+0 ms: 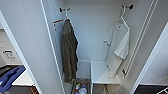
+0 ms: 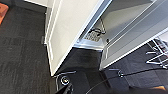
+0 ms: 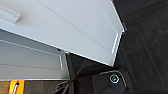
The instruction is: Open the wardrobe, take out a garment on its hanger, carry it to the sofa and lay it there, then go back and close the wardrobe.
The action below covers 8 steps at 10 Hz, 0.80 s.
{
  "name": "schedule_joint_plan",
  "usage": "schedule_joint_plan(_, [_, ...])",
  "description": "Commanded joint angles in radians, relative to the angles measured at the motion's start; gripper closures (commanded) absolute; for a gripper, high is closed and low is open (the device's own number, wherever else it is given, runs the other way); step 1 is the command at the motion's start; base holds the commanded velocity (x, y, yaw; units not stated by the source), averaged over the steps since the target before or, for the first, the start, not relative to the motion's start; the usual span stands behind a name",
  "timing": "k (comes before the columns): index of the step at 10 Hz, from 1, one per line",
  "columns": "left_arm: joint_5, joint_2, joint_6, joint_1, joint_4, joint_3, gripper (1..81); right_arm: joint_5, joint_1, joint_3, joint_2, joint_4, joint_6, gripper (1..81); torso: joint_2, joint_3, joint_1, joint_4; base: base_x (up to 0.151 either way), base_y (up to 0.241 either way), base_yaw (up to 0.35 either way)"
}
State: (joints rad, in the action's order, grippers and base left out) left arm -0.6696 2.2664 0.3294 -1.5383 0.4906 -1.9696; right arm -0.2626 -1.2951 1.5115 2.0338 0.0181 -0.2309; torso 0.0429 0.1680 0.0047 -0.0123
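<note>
We stand before the open wardrobe [image 1: 92, 32]; the garment [image 1: 117, 47] hangs on its hanger [image 1: 123, 17] beside a coat [image 1: 69, 50]. Gripper state we cannot tell. The hook may catch.

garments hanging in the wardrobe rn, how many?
2. An olive-brown coat hangs from the left side hook; the white T-shirt on its hanger hangs from the right side hook. Nothing else hangs there.

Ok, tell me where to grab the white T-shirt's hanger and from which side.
Grip the hanger just below its hook, above the T-shirt, coming straight in from the open front. It hangs on the right-wall peg, so lifting should free it.
</note>
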Motion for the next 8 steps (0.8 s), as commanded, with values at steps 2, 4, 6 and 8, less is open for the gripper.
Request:
schedule_joint_plan(2, [0.045, 0.251, 0.143, -0.073, 0.074, -0.328, 1.0, 0.028, -0.166, 0.22, 0.211, 0.031, -0.001, 1.0, 0.0, 0.0, 0.0, 0.0, 0.0, 0.0, 0.0])
schedule_joint_plan(4, [0.128, 0.331, 0.143, -0.079, 0.075, -0.41, 1.0, 0.059, -0.203, 0.289, 0.278, 0.031, 0.002, 1.0, 0.0, 0.0, -0.001, 0.0, 0.0, 0.0, 0.0])
schedule_joint_plan(6, [0.186, 0.41, 0.143, -0.085, 0.077, -0.5, 1.0, 0.06, -0.235, 0.364, 0.349, 0.029, 0.008, 1.0, 0.001, -0.001, -0.001, 0.0, 0.0, 0.0, 0.0])
schedule_joint_plan(8, [0.254, 0.462, 0.143, -0.087, 0.075, -0.549, 1.0, 0.101, -0.249, 0.427, 0.405, 0.029, 0.011, 1.0, 0.001, -0.001, -0.002, 0.0, 0.0, 0.0, 0.0])
